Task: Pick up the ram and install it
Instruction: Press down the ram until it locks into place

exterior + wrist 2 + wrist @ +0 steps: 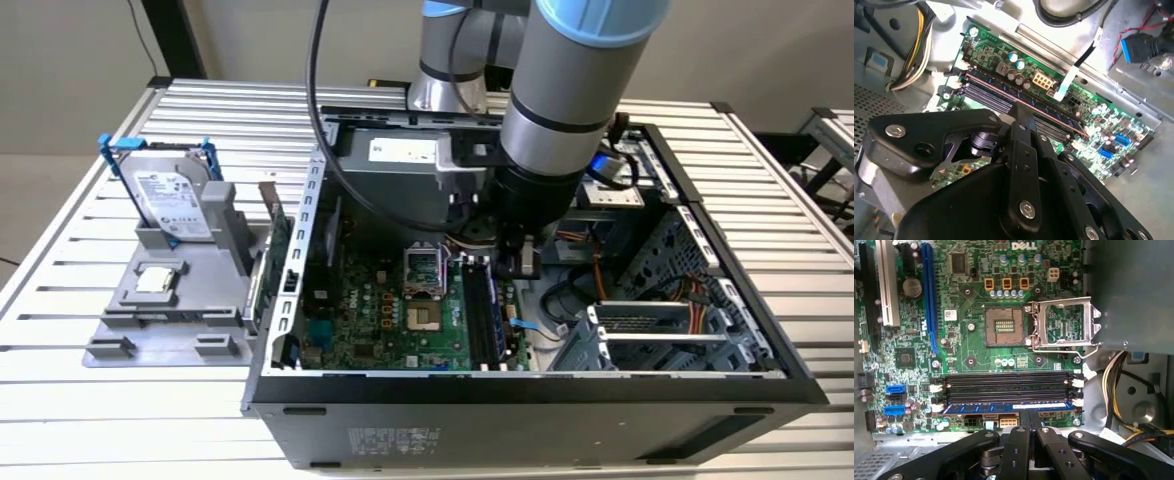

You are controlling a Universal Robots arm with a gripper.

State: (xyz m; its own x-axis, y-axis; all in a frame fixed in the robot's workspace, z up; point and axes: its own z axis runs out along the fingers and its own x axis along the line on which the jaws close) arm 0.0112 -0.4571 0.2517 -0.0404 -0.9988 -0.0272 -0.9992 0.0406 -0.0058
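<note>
My hand (1030, 426) is clenched, fingers pressed together, just above the long thin blue ram stick (1009, 406) lying in the slot nearest me. It may not be fully seated; uneven pressure could tilt it.

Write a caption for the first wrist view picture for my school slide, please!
Robot gripper poised at a RAM stick sitting in the motherboard's memory slot nearest it.
</note>
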